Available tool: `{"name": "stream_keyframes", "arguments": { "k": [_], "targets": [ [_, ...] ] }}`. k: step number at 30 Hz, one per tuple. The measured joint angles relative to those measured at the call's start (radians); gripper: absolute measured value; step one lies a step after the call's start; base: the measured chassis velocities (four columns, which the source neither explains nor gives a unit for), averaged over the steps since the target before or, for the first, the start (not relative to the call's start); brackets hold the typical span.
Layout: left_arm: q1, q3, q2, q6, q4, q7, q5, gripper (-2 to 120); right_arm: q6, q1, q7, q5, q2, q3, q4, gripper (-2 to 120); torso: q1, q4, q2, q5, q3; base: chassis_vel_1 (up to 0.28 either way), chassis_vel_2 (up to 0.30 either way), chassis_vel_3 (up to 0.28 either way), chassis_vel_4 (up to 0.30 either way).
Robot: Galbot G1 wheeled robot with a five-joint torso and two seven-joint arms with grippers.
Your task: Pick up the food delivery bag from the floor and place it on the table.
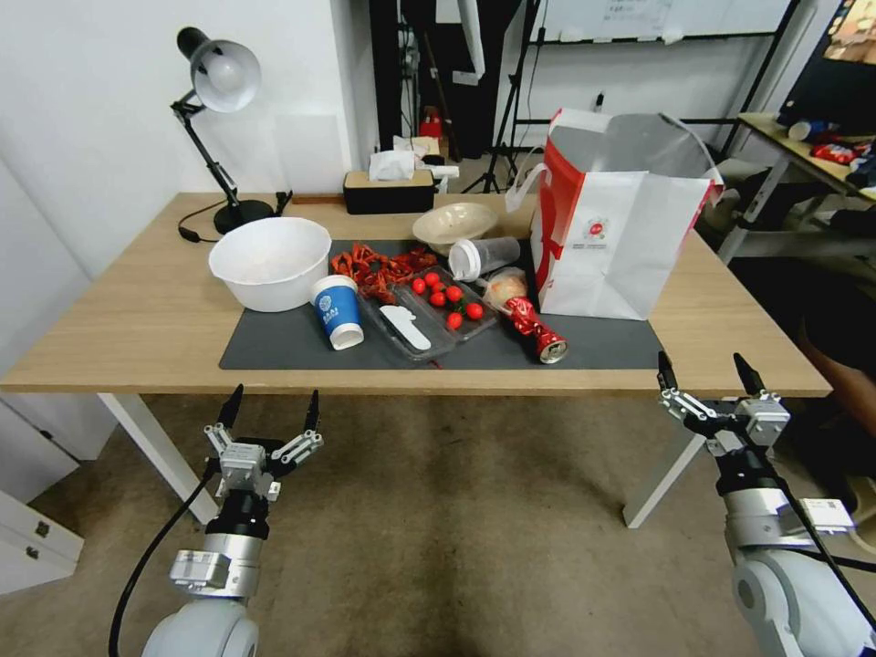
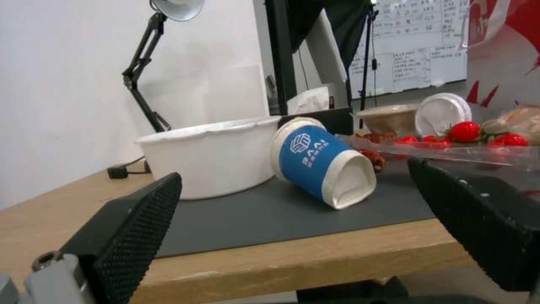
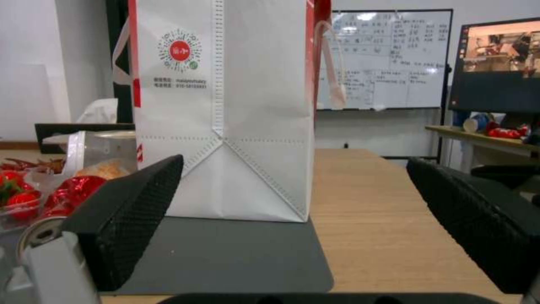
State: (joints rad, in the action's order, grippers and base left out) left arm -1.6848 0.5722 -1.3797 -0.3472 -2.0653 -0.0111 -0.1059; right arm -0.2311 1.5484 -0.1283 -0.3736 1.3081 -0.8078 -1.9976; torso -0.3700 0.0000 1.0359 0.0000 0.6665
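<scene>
The food delivery bag [image 1: 616,228], white with red side panels and a round red logo, stands upright on the table [image 1: 137,319], its base partly on the dark grey mat [image 1: 283,342] at the right. The right wrist view shows the bag [image 3: 225,109] close up, standing just past my fingers. My right gripper [image 1: 710,376] is open at the table's front edge, in front of the bag and apart from it. My left gripper [image 1: 271,411] is open below the front edge on the left, empty. The floor [image 1: 438,511] is beige-brown concrete beneath both arms.
On the mat lie a white bowl [image 1: 270,262], a tipped blue paper cup [image 1: 337,312], a clear tray of cherry tomatoes [image 1: 438,306], red crayfish shells, a crushed red can [image 1: 537,330] and a lidded cup. A desk lamp [image 1: 214,119] and tissue box [image 1: 390,190] stand behind.
</scene>
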Motion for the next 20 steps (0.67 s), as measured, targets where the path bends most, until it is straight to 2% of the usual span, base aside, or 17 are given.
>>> {"name": "stream_keyframes", "arguments": {
  "k": [20],
  "targets": [
    [0.0,0.0,0.0,0.001,0.0,0.0,0.0,100,0.002,-0.001,0.001,-0.003,-0.001,0.0,-0.001,100,0.0,0.0,0.0,0.0,0.0,0.0,0.0,0.0,0.0]
  ]
}}
